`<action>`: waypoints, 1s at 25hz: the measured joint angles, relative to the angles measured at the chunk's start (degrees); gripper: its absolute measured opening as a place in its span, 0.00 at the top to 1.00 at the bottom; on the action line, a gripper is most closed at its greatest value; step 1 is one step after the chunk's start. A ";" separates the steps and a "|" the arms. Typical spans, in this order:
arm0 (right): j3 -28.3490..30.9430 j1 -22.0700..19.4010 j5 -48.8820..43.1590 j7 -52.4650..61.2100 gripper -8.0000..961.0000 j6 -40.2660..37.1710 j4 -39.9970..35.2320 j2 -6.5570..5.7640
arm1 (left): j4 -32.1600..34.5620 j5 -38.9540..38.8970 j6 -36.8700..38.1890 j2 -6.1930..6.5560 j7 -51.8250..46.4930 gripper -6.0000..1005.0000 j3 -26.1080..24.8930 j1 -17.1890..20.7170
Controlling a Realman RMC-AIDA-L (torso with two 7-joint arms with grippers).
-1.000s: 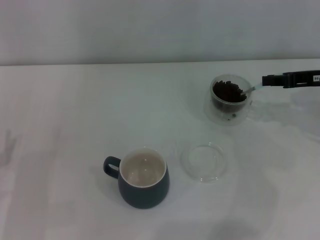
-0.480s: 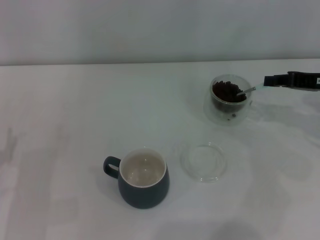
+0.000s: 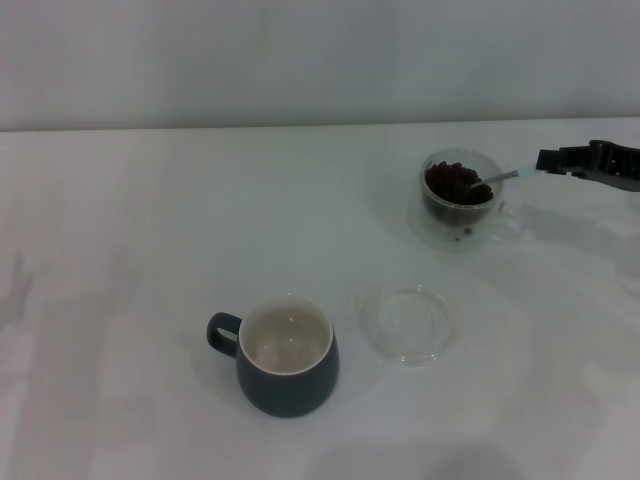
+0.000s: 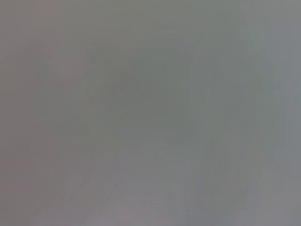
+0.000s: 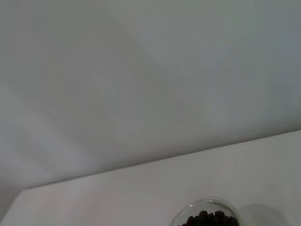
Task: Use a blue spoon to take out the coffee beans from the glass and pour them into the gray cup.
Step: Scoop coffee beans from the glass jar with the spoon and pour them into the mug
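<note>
On the white table [image 3: 150,250], the gray cup [image 3: 288,375] stands empty near the front, well apart from the glass [image 3: 458,200] at far right. The right gripper [image 3: 552,162] is clamped on the blue spoon [image 3: 510,176], its bowl angled into the coffee beans [image 3: 456,182] to scoop; the left gripper is out of sight.

A plain white tabletop [image 3: 150,230] fills the head view, its far edge meeting a bare pale grey wall [image 3: 300,60] under soft, even light.

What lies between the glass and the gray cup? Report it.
Head view: a flat clear saucer lies on the table between the glass and the gray cup, nearer the cup; otherwise bare tabletop.
</note>
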 joint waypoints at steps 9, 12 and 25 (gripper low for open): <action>3.55 -0.56 2.24 0.00 0.82 0.13 3.64 -0.56 | -0.29 0.00 0.02 0.00 0.00 0.17 0.00 -0.07; 3.92 -0.77 3.18 -0.11 0.81 0.27 5.38 -0.92 | -0.80 0.00 0.05 0.00 0.00 0.17 0.00 -0.15; 4.43 -3.10 8.42 -0.57 0.81 0.43 8.63 -1.20 | -1.01 0.10 0.36 0.00 0.00 0.17 0.24 -0.33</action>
